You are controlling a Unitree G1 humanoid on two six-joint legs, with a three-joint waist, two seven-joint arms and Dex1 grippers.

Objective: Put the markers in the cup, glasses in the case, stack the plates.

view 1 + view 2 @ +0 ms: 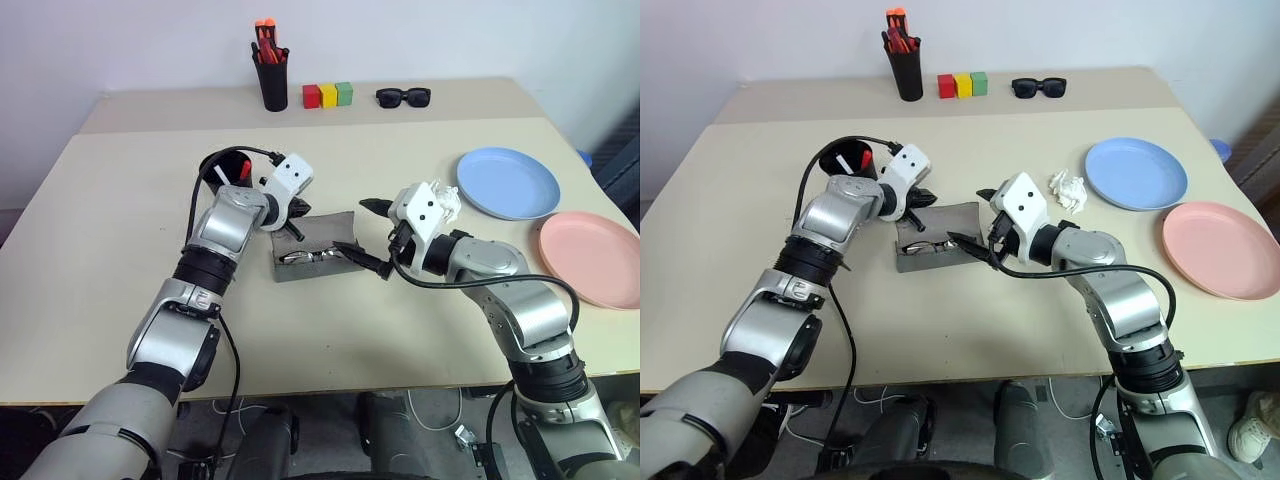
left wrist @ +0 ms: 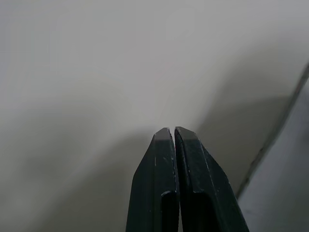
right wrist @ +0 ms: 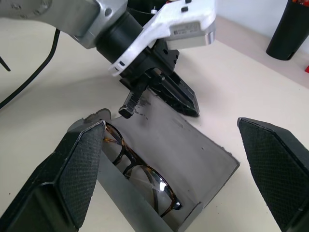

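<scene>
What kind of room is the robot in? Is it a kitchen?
Probably not a kitchen; more likely a lab or test room. A plain table against a bare wall holds mixed practice things: plates, toy blocks, a glasses case.

Looks like a lab or test room: plain beige counter [image 1: 120, 200] against bare white wall [image 1: 130, 40], staged props, colored blocks [image 1: 328, 95] far, cables on floor [image 1: 440, 410] near.

Beige table [image 1: 120, 200]. Far beyond the jaws, along the back edge: narrow black cup of orange-red pens [image 1: 270, 72], red, yellow and green blocks [image 1: 328, 95] in a row, chunky black sunglasses [image 1: 403, 97]. Crumpled white paper [image 1: 1068, 189] just right of the right jaws.
</scene>
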